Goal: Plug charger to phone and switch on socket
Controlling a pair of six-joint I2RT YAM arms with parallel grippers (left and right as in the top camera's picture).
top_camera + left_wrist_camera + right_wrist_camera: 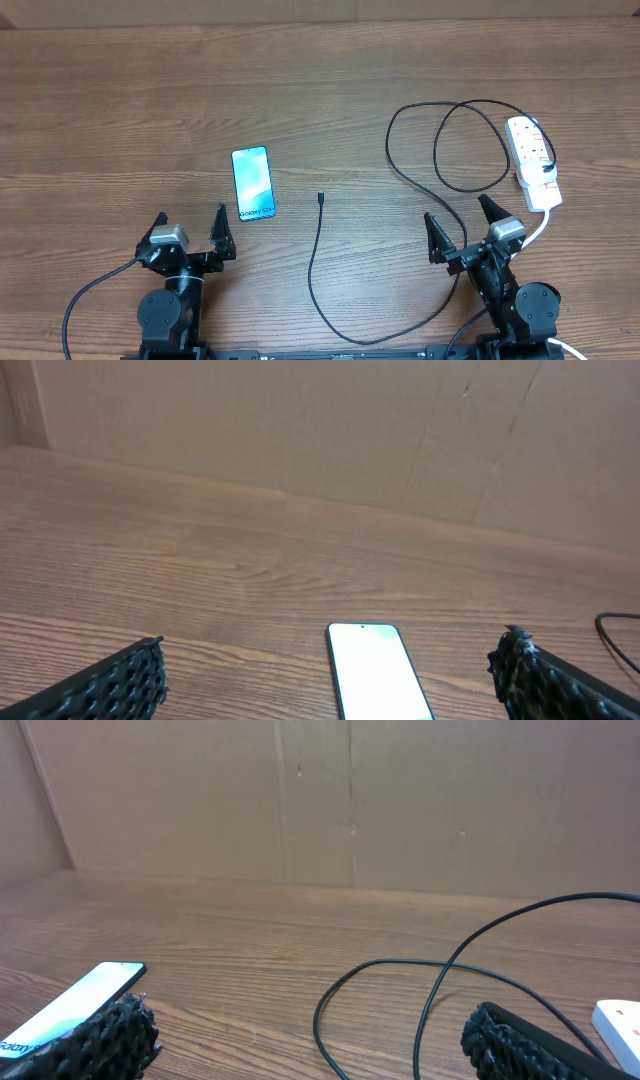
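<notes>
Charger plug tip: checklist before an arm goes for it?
1. Left gripper open and empty: ok.
2. Right gripper open and empty: ok.
3. Charger plug tip lying free, nothing on it: ok.
4. Phone flat, screen up and lit, apart from the tip: ok.
5. Which phone edge has the port: cannot tell.
6. Charger's far end seated in the power strip, and switch position: cannot tell.
</notes>
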